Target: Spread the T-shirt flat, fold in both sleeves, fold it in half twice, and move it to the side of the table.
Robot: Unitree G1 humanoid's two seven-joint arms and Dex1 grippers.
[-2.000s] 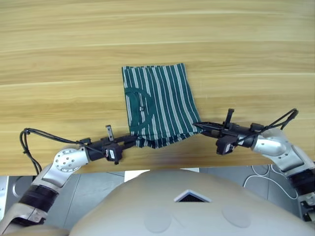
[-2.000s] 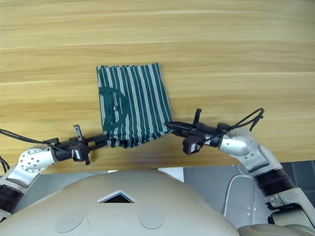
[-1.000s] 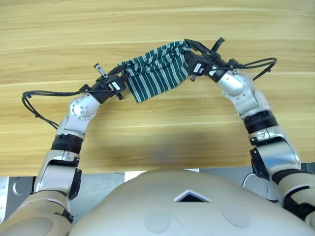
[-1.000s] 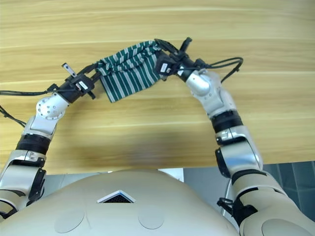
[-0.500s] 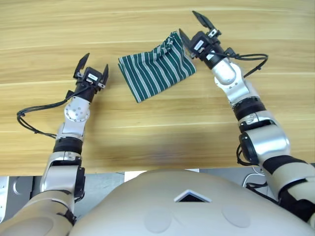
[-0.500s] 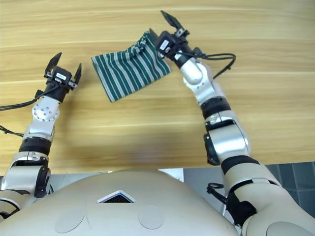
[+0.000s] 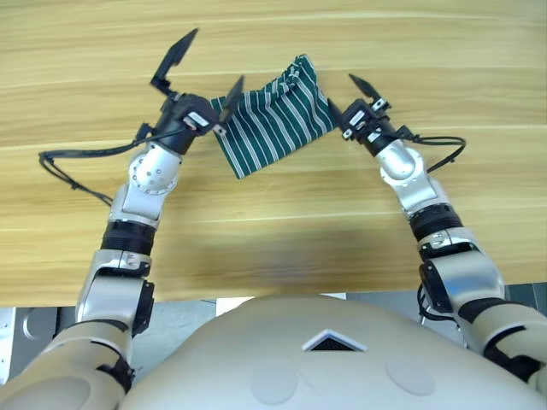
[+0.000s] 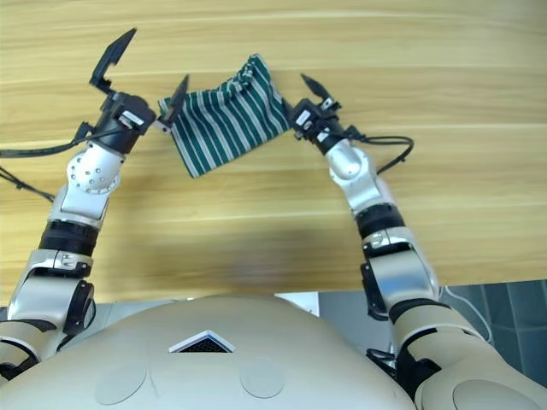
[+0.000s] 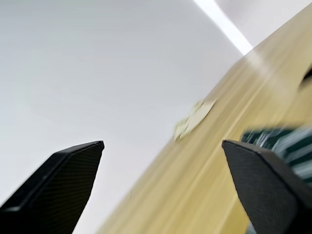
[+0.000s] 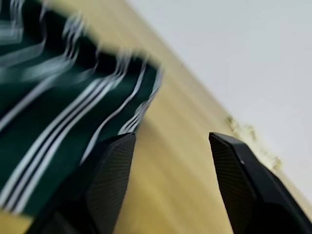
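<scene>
The left gripper (image 7: pixel 215 58) stood wide open and empty. One finger was raised clear, and the other lay at the far left corner of the shirt (image 7: pixel 273 120); whether it touched the cloth could not be told. The right gripper (image 7: pixel 340 92) was also open, less widely, and held nothing. It sat just beside the shirt's right edge. The shirt lay between the two grippers on the table (image 7: pixel 359 196) as a small folded packet, skewed to the table's grain. The corner nearest the right gripper was bunched and raised.

Judging by this, the folding looked done and the move to the side not yet made. The main risk was the packet coming undone. A pinch that took only the top layer would probably lift it and let the layers below fall open. The bunched corner would make a poor hold and would likely let the stack slip. If the left finger was on the corner, it could snag and drag the fold askew. Both arms were stretched far out, so a push or slide might rumple the cloth.

No writing could be read. The shirt showed only stripes, and the small pale tags on the gripper bodies were too small to read.
</scene>
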